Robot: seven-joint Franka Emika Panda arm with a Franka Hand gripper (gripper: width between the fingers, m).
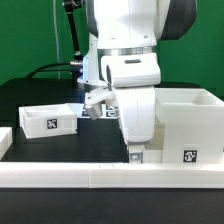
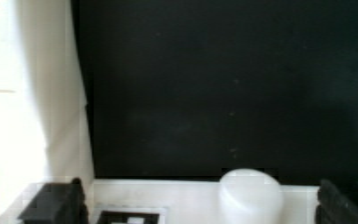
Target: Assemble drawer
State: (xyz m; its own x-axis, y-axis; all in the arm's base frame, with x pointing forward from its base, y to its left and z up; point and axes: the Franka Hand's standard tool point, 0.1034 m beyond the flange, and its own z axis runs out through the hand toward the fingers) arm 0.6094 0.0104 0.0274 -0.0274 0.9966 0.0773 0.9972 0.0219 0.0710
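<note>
Black table (image 1: 60, 150) lies under it all, with a long white rail (image 1: 60, 172) along the near edge; just behind it the gripper (image 1: 135, 153) hangs low, its two fingers (image 2: 51, 203) spread wide apart with a knobbed tray (image 2: 176, 190) between them. On the exterior view's right stands the drawer's big open box (image 1: 185, 128), and on the exterior view's left a second small tray (image 1: 48, 118) rests farther back. Behind them is a green wall (image 1: 30, 40).

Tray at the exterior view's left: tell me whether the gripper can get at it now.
Probably yes. The tray sits open-topped on the table with nothing over it, and the gripper, open, hangs apart from it.
</note>
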